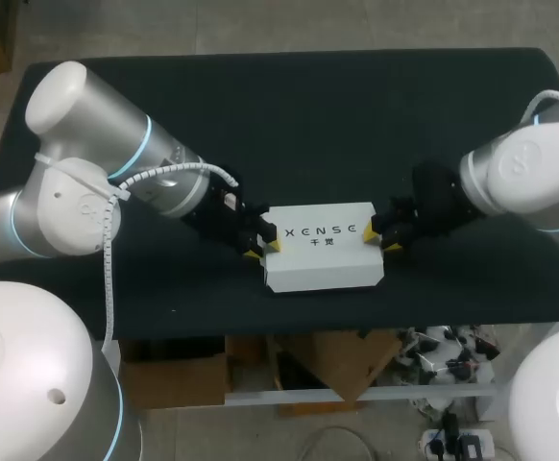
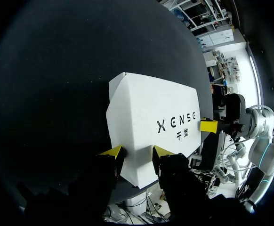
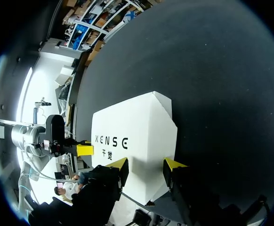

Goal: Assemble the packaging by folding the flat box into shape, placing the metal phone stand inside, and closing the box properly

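Jaws parted, pressed against white box (image 1: 320, 248) ends

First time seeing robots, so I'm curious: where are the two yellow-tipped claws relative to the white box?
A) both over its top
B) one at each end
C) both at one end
B: the left gripper is at one end of the white box, the right gripper at the opposite end.

Seen from my head camera, the box (image 1: 321, 247) sits toward the front middle of the surface (image 1: 356, 115). My left gripper (image 1: 263, 245) is at its left end and my right gripper (image 1: 383, 233) at its right end.
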{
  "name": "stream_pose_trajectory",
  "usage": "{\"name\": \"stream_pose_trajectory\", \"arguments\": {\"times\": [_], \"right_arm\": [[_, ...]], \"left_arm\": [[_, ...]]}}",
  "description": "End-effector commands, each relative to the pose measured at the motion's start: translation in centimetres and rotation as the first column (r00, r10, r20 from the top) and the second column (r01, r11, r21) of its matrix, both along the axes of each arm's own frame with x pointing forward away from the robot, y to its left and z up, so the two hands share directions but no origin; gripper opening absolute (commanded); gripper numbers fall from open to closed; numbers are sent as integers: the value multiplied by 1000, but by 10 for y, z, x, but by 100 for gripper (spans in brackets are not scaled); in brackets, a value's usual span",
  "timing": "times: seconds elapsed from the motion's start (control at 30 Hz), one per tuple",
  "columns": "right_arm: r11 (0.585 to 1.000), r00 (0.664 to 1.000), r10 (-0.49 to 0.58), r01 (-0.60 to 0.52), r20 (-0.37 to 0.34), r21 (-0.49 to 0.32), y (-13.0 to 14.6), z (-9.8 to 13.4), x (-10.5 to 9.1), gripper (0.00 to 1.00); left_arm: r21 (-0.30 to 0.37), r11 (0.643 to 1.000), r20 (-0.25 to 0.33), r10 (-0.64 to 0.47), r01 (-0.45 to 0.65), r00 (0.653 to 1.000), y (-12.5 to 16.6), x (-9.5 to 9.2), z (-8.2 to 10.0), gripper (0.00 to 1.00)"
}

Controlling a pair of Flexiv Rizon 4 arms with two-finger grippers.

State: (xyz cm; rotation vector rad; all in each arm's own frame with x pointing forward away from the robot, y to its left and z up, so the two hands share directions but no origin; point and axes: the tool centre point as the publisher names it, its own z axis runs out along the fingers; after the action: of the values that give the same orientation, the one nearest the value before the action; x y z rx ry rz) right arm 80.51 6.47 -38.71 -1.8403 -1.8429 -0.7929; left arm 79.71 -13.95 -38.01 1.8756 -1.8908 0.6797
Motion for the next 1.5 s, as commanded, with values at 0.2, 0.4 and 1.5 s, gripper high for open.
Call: {"name": "stream_pose_trajectory", "arguments": {"times": [0.2,0.4,1.5], "right_arm": [[999,1000,4,-4,-4,32,4,-11,0,50],[999,1000,6,-6,-2,38,6,-13,0,50],[998,1000,3,-3,1,59,8,-11,-1,50]], "left_arm": [[-11,1000,0,5,-5,1000,-6,0,-5,41],[-17,1000,-1,3,-3,1000,-8,1,-5,40],[-62,998,-12,3,-4,1000,-10,2,-4,43]]}}
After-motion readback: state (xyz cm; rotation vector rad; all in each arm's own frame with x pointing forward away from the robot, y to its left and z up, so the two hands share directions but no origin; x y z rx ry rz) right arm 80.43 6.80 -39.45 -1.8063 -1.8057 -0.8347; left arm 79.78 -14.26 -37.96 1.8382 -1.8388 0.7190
